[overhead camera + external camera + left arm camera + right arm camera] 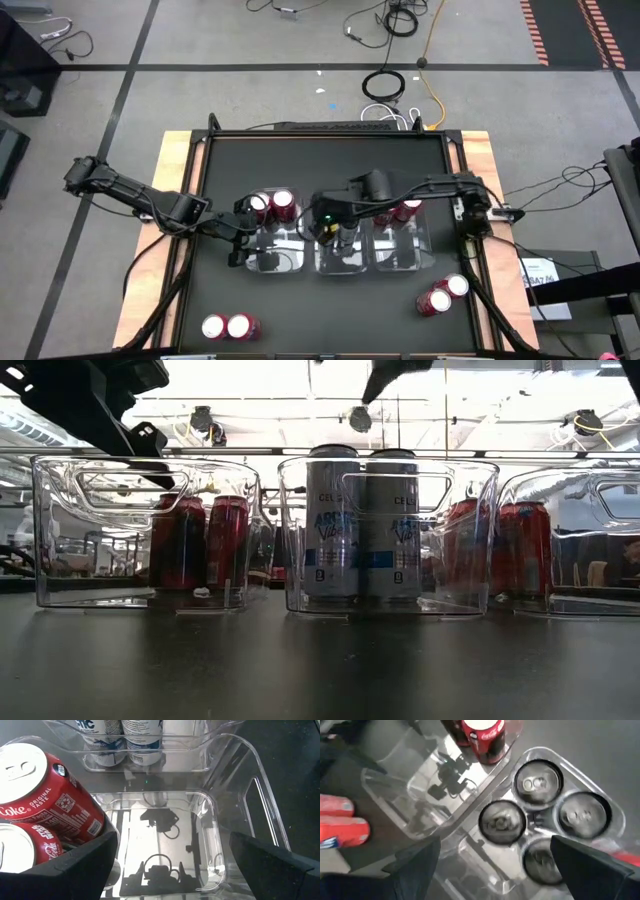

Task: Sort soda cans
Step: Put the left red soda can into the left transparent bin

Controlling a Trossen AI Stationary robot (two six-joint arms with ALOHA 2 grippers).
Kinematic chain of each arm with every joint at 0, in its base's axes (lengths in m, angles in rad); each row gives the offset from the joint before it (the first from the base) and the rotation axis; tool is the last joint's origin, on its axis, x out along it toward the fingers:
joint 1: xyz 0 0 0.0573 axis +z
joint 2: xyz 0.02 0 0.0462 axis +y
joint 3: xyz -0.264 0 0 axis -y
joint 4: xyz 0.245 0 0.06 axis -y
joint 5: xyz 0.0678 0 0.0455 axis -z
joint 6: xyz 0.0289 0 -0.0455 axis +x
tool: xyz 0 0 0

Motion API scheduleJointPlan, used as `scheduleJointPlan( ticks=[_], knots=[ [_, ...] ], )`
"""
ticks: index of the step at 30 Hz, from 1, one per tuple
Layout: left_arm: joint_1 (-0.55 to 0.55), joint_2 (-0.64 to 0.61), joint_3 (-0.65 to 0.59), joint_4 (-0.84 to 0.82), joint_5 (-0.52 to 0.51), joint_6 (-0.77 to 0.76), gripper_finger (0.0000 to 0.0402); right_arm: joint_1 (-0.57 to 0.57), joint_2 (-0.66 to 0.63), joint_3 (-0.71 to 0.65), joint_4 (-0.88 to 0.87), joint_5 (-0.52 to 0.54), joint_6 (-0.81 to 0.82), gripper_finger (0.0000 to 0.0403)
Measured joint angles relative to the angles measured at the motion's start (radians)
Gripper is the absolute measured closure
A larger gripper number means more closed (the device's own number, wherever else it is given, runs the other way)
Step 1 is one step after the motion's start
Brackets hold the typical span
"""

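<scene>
Three clear bins stand in a row on the table (300, 300). The left bin (272, 248) holds two red cans (274, 206) at its far end, and the rest of it is bare. The middle bin (343, 258) holds four grey cans (538, 782), standing upright close together. The right bin (402, 250) has red cans (407, 209) at its far end; how many I cannot tell.

The left claw (240, 243) hangs over the left bin with its fingers wide apart and nothing between them. The right claw (343, 240) is above the middle bin, also spread open and empty.

Four red cans are not sorted yet: two lie near the front edge on the left (228, 326), and two lie on the right side of the table (441, 294). So I judge the grey cans finished, and the work a good way along.
</scene>
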Motion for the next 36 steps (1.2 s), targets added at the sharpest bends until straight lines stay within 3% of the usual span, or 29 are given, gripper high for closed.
scheduleJointPlan(
  ticks=[9,20,32,36],
  knots=[
    [0.0,0.0,0.0,0.0,0.0,0.0,0.0009,0.168,-0.098,0.001,-0.187,0.122,0.267,0.0034],
    [0.0,0.0,0.0,0.003,0.0,0.0,0.0009,0.438,-0.111,-0.04,-0.179,0.193,0.695,0.0034],
    [0.0,0.0,0.0,0.034,0.037,-0.002,0.0009,0.696,-0.111,-0.263,-0.186,0.041,1.318,0.0035],
    [0.0,0.0,0.0,0.04,0.04,-0.002,0.0009,0.75,-0.111,-0.279,-0.185,-0.039,1.386,0.0035]
  ],
)
